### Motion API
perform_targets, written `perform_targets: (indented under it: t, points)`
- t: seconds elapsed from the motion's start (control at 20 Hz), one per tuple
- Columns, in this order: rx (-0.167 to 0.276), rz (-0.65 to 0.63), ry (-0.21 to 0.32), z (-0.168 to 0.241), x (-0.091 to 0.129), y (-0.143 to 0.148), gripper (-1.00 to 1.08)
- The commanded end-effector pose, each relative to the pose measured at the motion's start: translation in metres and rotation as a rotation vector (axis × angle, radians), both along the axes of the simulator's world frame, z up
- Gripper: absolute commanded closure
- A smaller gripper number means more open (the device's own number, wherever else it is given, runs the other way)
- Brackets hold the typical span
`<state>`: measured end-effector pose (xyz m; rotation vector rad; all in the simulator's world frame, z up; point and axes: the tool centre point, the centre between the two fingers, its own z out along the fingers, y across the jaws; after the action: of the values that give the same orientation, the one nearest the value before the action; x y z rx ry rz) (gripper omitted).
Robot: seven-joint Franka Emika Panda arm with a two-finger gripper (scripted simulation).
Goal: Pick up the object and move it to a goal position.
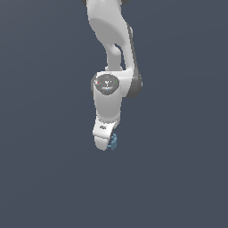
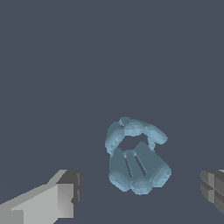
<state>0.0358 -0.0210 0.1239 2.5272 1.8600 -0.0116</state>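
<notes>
Light-blue and lumpy, the object (image 2: 136, 156) lies on the dark floor between the two fingers of the gripper (image 2: 142, 192), whose jaws stand spread wide with neither pad touching it; in the exterior view it peeps out just beside the white fingertip, on that view's right. To grasp it well, I judge the gripper should lower further until the pads flank the thick three-pronged body, not the thin looped end. Closing should be slow and centred, since so irregular a piece could twist or squirt out.
</notes>
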Motion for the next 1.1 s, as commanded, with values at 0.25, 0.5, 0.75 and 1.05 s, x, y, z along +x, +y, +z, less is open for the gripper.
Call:
perform_targets:
  t: [0.25,0.5,0.75,1.05]
  points:
    - [0.006,0.106,-0.003,-0.002,0.004,0.002,-0.92]
    - [0.008,0.131,-0.003,-0.003,0.005,0.003,-0.92]
    - [0.007,0.127,-0.003,-0.007,0.005,0.003,-0.92]
    - [0.008,0.13,-0.003,-0.036,0.004,0.003,-0.92]
